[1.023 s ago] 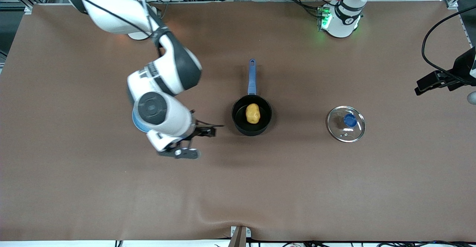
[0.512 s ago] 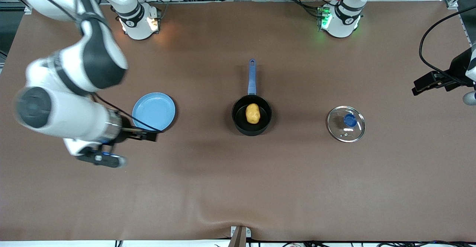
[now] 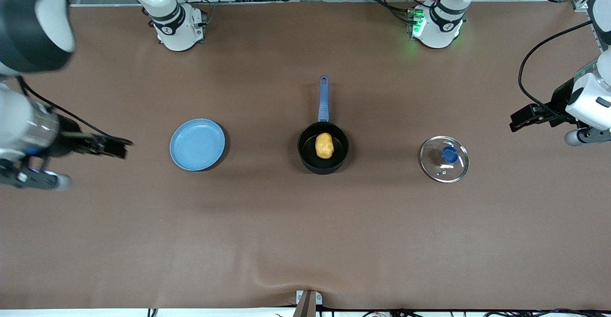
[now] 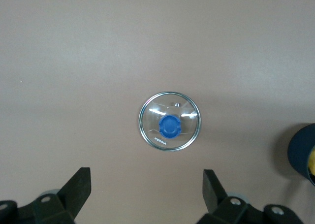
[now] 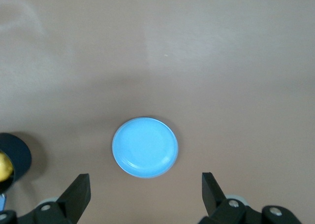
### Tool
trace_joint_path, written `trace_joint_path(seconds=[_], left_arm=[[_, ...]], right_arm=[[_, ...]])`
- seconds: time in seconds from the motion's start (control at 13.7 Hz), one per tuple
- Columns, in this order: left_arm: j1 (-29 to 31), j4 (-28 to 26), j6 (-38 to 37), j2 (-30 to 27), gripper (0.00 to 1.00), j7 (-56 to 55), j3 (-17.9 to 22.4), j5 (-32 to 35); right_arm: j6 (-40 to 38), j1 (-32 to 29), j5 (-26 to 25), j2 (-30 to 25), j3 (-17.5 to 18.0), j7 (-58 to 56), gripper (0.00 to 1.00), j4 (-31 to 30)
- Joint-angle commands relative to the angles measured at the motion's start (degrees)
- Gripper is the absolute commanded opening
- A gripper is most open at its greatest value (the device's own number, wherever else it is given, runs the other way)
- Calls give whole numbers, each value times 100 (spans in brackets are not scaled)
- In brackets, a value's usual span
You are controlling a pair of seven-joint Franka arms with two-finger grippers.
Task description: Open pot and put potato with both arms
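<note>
I see the small round black saucepan with the long straight blue handle (image 3: 323, 148) sitting mid-tabletop, handle pointing to 12 o'clock toward the robot bases. The lumpy oval yellow potato (image 3: 324, 146) lies inside it, on the pan floor. Pot is uncovered.

The round glass lid with steel rim and blue knob (image 3: 444, 159) lies flat on the brown tabletop (image 3: 305, 240), at the pan's 3 o'clock, toward the left arm's end, well apart from the pan. Knob faces up.

A flat round light-blue plate (image 3: 197, 144) sits at the pan's 9 o'clock, toward the right arm's end, well apart, nothing on it.

Left pincer (image 3: 520, 117): up in the air over bare tabletop near the left arm's end, at about 2 o'clock from the lid. In the left wrist view its fingers (image 4: 78, 187) stand wide apart with nothing between them; the lid shows below, centred.

Right pincer (image 3: 112, 147): over bare tabletop at the plate's 9 o'clock, near the table edge. In the right wrist view its fingers (image 5: 78, 194) are spread wide and empty too, with the plate in view between them.
</note>
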Motion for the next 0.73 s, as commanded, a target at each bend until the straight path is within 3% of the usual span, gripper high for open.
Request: trace_joint_path(seconds=[0.0,0.15,0.29,0.66], left_arm=[[4,-534,450,-189,100,-90,-86,-177],[4,-553,478,-171,100,-160,-96,-177],[4,-544,478,-171,100,-160,-105,-177],[39,-421,478,-162,100,-160,-96,-177]], right_arm=[[264,0,-13,-1508,-163,-378,100,-1706],[764,88,-4,-2467,-418,-817,100,-2946],[986,114,-13,-3006,-472,-968,100,-3653],[943,97,-92,-2955,-480,-1161,100,-3550]])
